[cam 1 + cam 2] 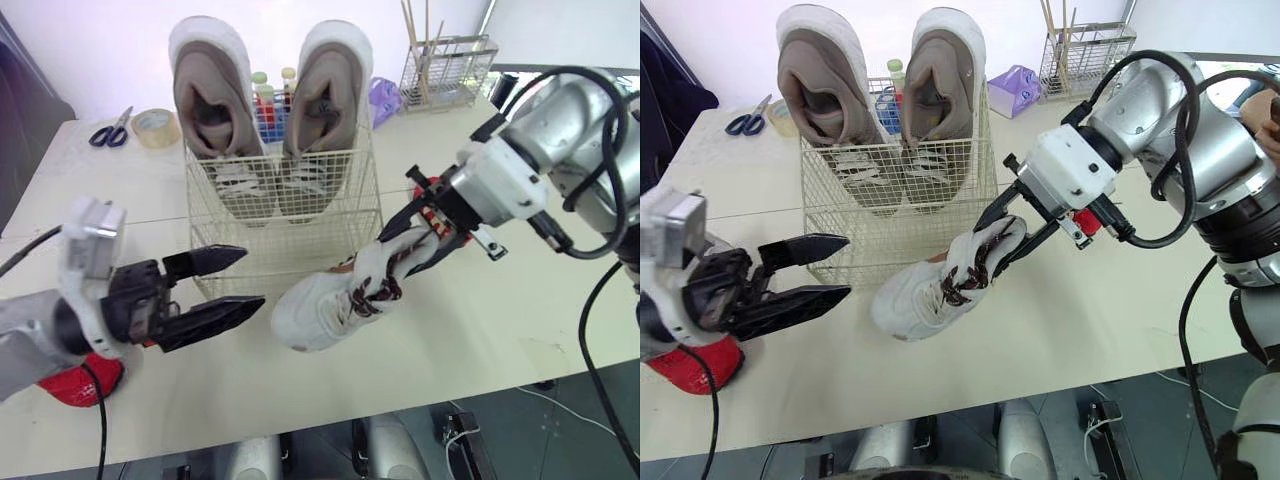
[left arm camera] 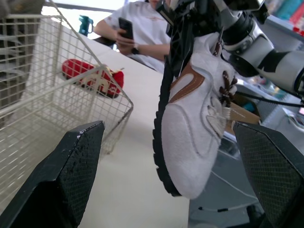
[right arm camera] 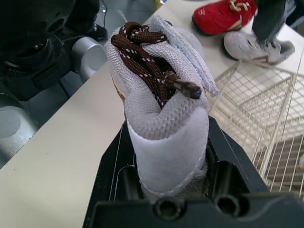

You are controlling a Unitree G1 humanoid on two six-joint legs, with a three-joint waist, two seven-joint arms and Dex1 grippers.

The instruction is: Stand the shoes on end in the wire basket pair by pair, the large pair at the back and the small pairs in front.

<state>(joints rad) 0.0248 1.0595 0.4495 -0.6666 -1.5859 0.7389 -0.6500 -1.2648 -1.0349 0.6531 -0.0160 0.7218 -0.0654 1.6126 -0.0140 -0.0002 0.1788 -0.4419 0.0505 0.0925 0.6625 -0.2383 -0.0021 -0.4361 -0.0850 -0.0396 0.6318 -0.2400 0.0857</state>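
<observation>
While the left fingers (image 1: 215,318) gape apart, the right fingers (image 3: 110,166) clamp the white shoe (image 1: 320,310) near the wire basket (image 1: 300,238).

bench (image 1: 500,330): cream top, plain and matt, a thin seam crosses its left part | wall (image 1: 80,50): pale, plain, just behind the far edge | floor (image 1: 540,440): dark grey, below the near edge | light: even, soft shadows
</observation>
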